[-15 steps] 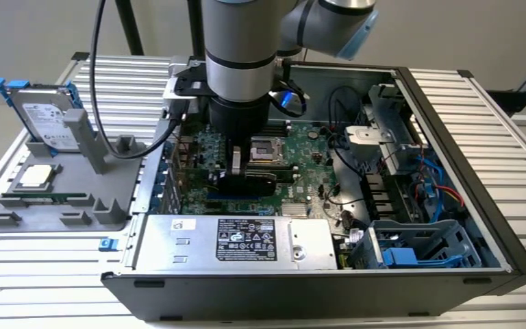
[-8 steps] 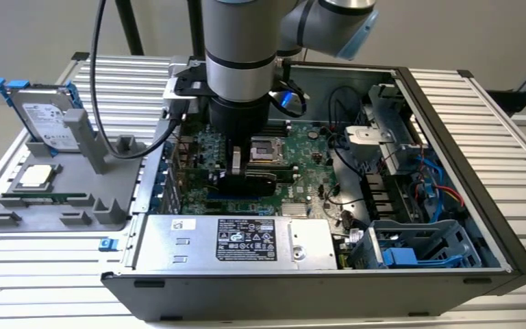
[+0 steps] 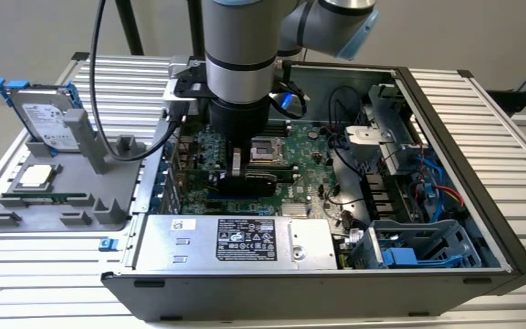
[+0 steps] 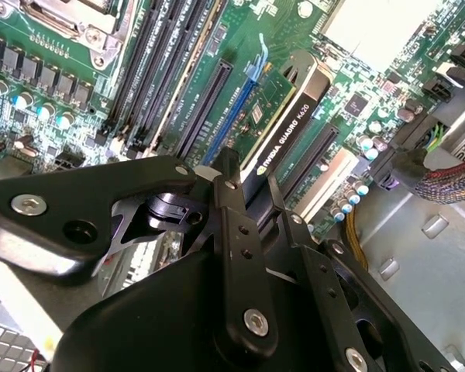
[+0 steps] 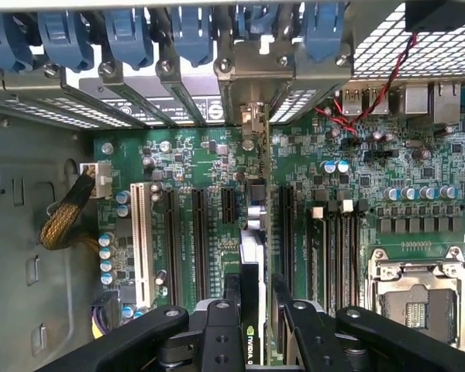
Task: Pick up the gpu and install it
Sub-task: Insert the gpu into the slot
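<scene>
Second wrist view shows your gripper (image 4: 248,194) clamped on the gpu (image 4: 283,128), holding it edge-down over the board's (image 4: 46,70) slots so it can seat.

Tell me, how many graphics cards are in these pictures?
1. The gpu stands on edge in the gripper, at the slots of the motherboard inside the case. Others could be hidden.
</scene>
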`<control>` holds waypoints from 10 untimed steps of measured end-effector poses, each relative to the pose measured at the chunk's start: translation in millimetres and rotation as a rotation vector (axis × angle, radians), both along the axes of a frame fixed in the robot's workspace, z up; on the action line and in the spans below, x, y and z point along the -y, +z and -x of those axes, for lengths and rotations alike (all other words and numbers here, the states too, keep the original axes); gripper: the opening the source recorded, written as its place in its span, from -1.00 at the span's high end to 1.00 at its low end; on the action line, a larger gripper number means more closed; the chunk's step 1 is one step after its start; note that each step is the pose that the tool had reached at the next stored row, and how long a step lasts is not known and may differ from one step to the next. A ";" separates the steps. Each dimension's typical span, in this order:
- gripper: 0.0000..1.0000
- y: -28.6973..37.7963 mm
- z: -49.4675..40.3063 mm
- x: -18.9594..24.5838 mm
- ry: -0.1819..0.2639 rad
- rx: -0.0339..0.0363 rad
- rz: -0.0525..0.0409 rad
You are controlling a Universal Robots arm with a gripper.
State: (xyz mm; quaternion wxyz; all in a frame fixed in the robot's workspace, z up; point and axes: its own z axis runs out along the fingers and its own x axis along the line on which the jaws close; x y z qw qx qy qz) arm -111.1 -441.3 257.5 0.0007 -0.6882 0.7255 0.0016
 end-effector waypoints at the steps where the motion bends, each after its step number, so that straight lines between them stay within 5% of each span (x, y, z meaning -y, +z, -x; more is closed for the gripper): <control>1: 1.00 0.1 0.0 0.1 0.000 -0.0001 0.0003; 10: 1.00 -3.3 0.2 0.2 0.000 -0.0003 0.0008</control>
